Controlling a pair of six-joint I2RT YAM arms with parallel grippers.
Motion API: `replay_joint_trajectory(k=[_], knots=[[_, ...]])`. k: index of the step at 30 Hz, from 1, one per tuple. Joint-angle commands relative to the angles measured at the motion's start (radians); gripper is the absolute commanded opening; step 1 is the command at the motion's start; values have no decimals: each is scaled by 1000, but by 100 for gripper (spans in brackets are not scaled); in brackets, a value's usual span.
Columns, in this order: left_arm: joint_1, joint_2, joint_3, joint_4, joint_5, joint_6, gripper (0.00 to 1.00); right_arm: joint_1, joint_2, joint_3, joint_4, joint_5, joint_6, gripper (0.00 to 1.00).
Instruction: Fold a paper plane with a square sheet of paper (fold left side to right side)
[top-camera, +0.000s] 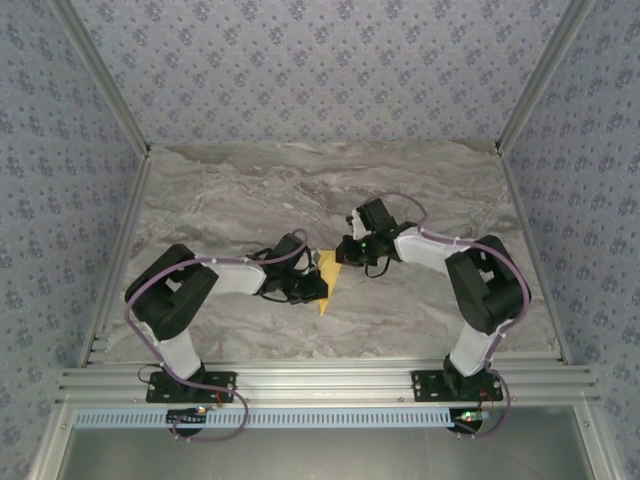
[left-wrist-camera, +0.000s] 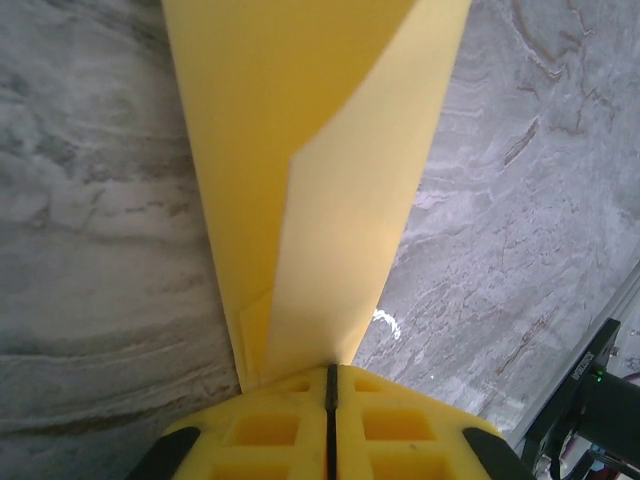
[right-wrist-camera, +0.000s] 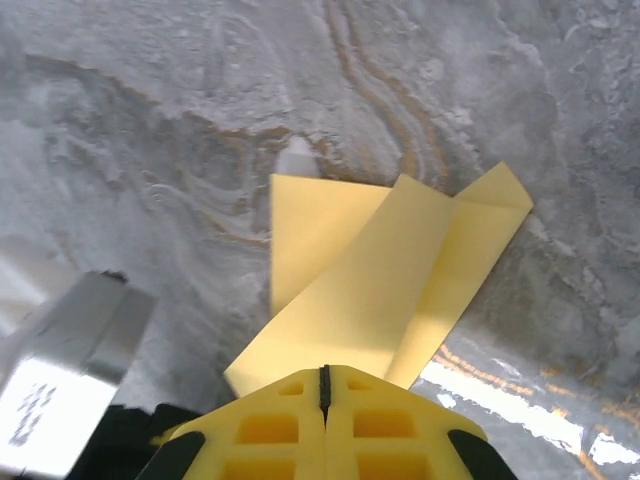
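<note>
Near the middle of the marble tabletop the partly folded yellow sheet of paper sits between the two arms, the left pincer clamped shut on one end of it and the right pincer shut just above the other.

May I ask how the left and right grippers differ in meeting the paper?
The left gripper reaches from the left, the right gripper from the right. The left gripper meets the paper at its narrow near end, the right gripper is just above its wider far end. Both have shut jaws.
</note>
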Motion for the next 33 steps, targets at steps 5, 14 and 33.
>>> replay_joint_trajectory(k=[5, 14, 33], knots=[[-14, 31, -26, -89, -59, 3, 6, 50, -30, -74, 56, -66, 7, 2], [-14, 23, -27, -103, -73, -1, 5, 85, 43, -65, 77, -46, 23, 2], [-14, 18, -48, -123, -83, -7, 5, 22, 132, 8, -5, 42, -81, 3]])
